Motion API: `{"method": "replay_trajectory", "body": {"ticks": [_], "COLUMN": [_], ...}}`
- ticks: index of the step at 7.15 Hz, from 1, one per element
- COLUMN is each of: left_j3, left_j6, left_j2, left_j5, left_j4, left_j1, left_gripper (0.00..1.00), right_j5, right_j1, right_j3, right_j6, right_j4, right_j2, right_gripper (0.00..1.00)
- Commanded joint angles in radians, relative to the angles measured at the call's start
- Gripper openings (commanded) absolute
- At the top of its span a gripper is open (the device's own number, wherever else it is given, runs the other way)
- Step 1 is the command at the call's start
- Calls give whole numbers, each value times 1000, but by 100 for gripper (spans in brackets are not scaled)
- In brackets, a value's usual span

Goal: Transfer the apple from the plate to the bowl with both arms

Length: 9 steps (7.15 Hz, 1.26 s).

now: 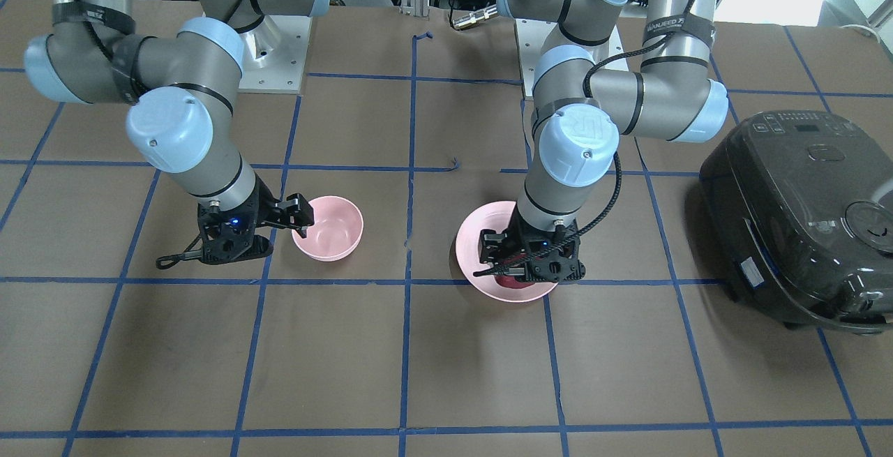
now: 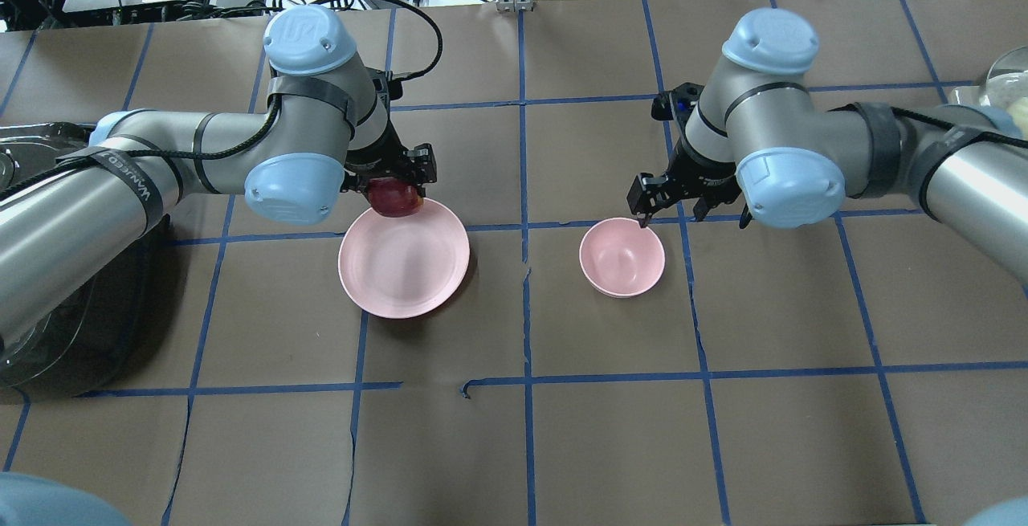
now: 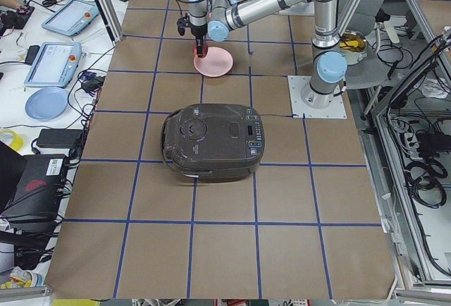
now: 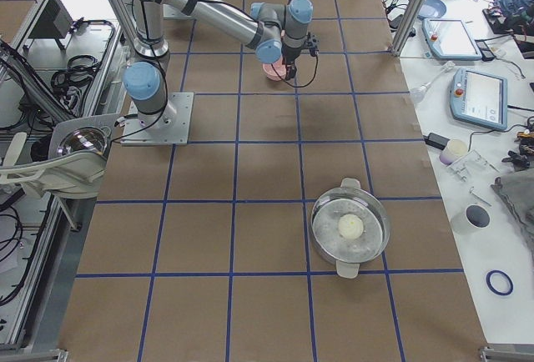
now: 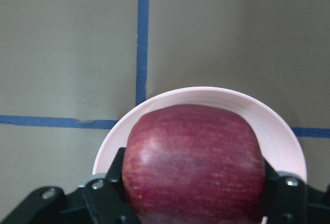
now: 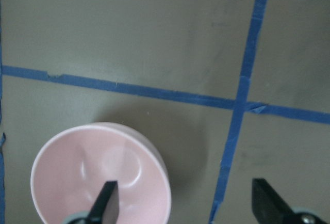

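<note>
While the left arm (image 2: 161, 165) reaches down over the pink plate (image 2: 405, 269), its jaws are pinching the dark red apple (image 2: 395, 198) from both sides. One black jaw presses on each side of the apple, and the apple sits over the plate's edge farthest from the robot. I cannot tell if it touches the plate. Well apart from it on the brown counter (image 2: 514, 430) stands the small pink bowl (image 2: 622, 259). The right arm (image 2: 803, 124) hangs just beside the bowl, its jaws spread wide, with one tip over the bowl's rim. A dark cooker (image 1: 795, 220) sits past the left arm.
</note>
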Motion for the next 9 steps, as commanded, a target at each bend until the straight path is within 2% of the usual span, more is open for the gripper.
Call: {"method": "replay_trajectory", "body": {"ticks": [1, 3, 5, 6, 7, 9], "left_j3": [72, 95, 100, 100, 103, 138], "left_j6": [-165, -272, -415, -478, -484, -486], "left_j2": [-12, -15, -21, -45, -75, -131], "left_j5": [-87, -97, -98, -138, -132, -62], "left_j4": [-4, 8, 78, 125, 158, 160], "left_j1": [-86, -193, -316, -342, -366, -447], "left_gripper": [16, 12, 11, 10, 9, 8], "right_j5": [-77, -96, -100, -96, -106, -131], "right_j1": [-15, -76, -156, -159, -158, -153], "right_j3": [-216, -295, -295, -300, -292, -297], "right_j6": [2, 0, 2, 3, 37, 115], "right_j4": [206, 270, 273, 265, 238, 233], "right_j2": [-10, -24, -102, -116, -130, -156], "right_gripper": [100, 100, 100, 100, 100, 100]}}
